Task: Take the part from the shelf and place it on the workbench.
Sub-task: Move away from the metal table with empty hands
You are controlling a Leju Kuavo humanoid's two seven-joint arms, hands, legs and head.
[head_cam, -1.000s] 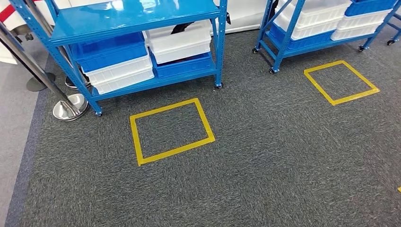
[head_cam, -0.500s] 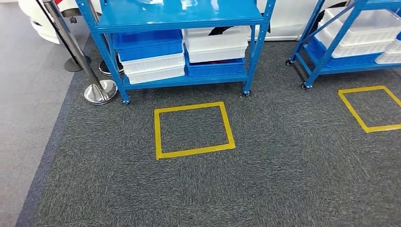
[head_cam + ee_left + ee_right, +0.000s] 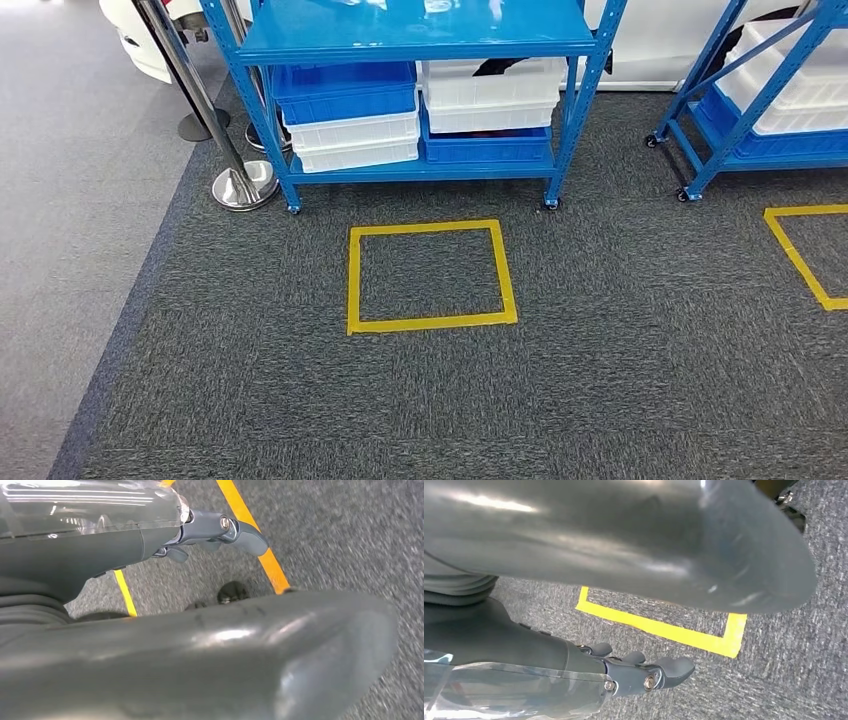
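A blue wheeled shelf (image 3: pixel 420 30) stands straight ahead in the head view. Its lower level holds a blue bin (image 3: pixel 345 92) stacked on white bins (image 3: pixel 355 143), and beside them a white bin (image 3: pixel 490 95) on a blue bin (image 3: pixel 485 147). Something dark (image 3: pixel 495 67) lies in that white bin; I cannot tell what it is. My left hand (image 3: pixel 215 530) hangs over the carpet with its fingers apart, holding nothing. My right hand (image 3: pixel 639 672) hangs the same way above yellow tape, also holding nothing.
A yellow tape square (image 3: pixel 430 275) marks the dark carpet in front of the shelf. Chrome barrier posts (image 3: pixel 235 175) stand left of the shelf at the carpet's edge. A second blue shelf (image 3: pixel 760 110) with bins and another tape square (image 3: pixel 810 255) are at the right.
The whole picture has shifted: the camera has turned, so the shelf and the yellow square now sit near the middle, squarer to me. Nothing on the shelf moved.
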